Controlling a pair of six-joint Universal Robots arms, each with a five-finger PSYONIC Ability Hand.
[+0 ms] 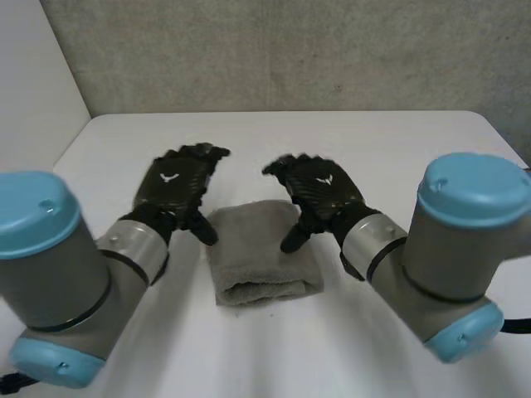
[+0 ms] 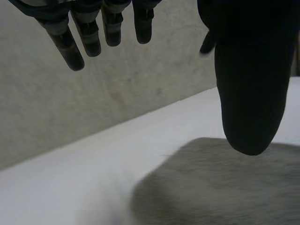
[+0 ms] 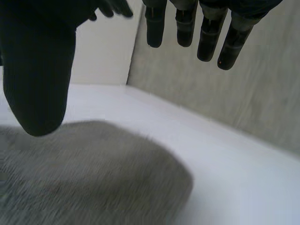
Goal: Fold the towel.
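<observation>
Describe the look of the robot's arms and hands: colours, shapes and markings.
The left arm and right arm have grey cylindrical joints with rounded light-blue caps and a silver wrist band. The left hand and right hand are black, each with a white emblem on its back.

Fuzzy grey terry-cloth towel (image 1: 261, 253), smooth matt white table (image 1: 398, 157), rough wall (image 1: 282, 50)

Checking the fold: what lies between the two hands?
A folded grey towel, on the table between the open left hand and open right hand, as the head view shows.
</observation>
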